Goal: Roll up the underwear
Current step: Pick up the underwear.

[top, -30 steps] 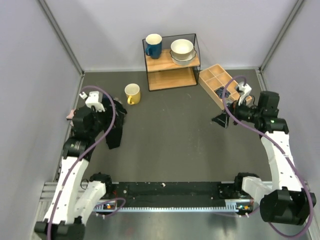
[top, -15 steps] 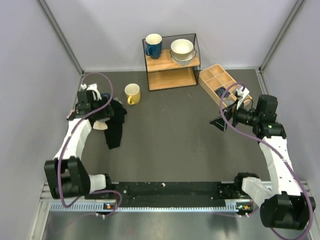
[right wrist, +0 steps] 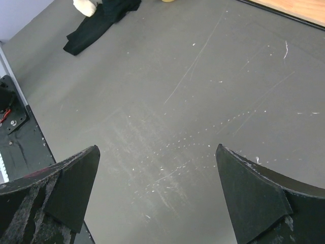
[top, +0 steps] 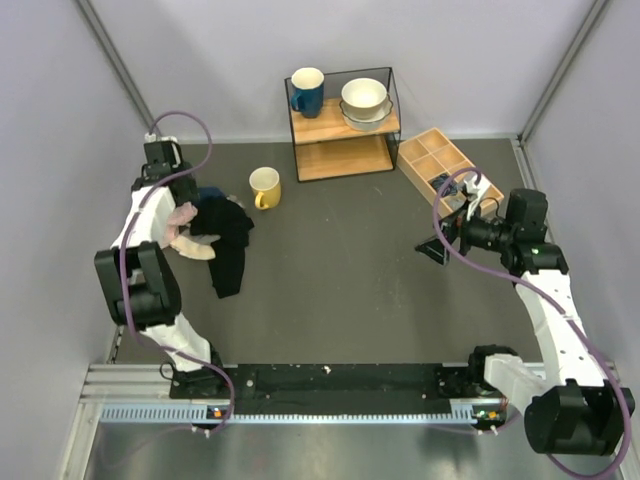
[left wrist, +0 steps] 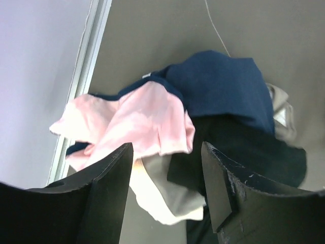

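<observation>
desk [top: 340, 270]: dark grey, scuffed.
underwear [left wrist: 137, 122]: pink, crumpled, far-left desk edge by wall; touching navy cloth [left wrist: 223, 86] & beige cloth [left wrist: 167, 203].
L tool [left wrist: 166, 150]: fingers spread, over underwear, nothing pinched.
R tool [right wrist: 156, 152]: spread, holding nothing, over desk's right side.
black garment [top: 228, 255]: just right of pile.

The crumpled light-pink cloth underwear [left wrist: 144, 122] looks soft and matt; the dark grey tabletop [right wrist: 193, 86] is matt, scuffed with fine pale scratches.
</observation>
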`<action>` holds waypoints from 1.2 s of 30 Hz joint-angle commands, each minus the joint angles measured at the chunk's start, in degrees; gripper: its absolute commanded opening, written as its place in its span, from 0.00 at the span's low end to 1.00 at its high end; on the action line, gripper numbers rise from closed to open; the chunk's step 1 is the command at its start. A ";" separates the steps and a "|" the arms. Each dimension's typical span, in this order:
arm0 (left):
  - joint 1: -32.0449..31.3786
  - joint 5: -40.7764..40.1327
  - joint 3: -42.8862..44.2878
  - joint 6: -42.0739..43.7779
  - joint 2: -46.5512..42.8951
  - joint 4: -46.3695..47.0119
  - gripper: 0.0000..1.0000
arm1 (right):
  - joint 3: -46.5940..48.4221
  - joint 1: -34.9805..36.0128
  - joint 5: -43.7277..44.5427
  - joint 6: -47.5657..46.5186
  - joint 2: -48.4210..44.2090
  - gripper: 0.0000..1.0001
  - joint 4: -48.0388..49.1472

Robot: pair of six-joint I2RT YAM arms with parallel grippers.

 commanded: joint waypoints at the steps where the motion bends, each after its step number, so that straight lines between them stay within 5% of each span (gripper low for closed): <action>1: 0.31 -2.89 6.62 1.69 9.31 -3.34 0.61 | 0.95 1.23 -0.45 -1.59 0.94 0.99 0.05; 5: 0.31 -3.50 14.36 1.78 17.24 -10.01 0.43 | 1.04 1.23 -0.54 -2.20 1.29 0.99 -0.31; 9: 0.40 -3.42 16.92 1.69 18.49 -11.87 0.00 | 0.95 1.23 -0.45 -2.47 1.55 0.99 -0.57; 15: 0.31 0.71 12.53 -0.06 4.27 -9.16 0.00 | 0.95 1.23 -0.80 -2.73 1.03 0.99 -0.83; 22: -0.56 14.06 4.36 -4.45 -24.29 -3.36 0.00 | 0.69 2.99 -1.15 -3.08 0.50 0.99 -0.75; 27: -5.04 20.66 6.27 -7.09 -34.58 -4.22 0.00 | 0.43 3.08 -1.77 -3.61 0.41 0.99 -0.83; 30: -10.23 24.26 10.67 -8.94 -36.70 -4.84 0.00 | 0.43 2.99 -1.77 -4.58 0.24 0.99 -0.83; 36: -33.39 29.45 16.04 -15.26 -34.44 -4.06 0.00 | -0.19 3.08 -1.77 -6.69 -0.73 0.99 -0.75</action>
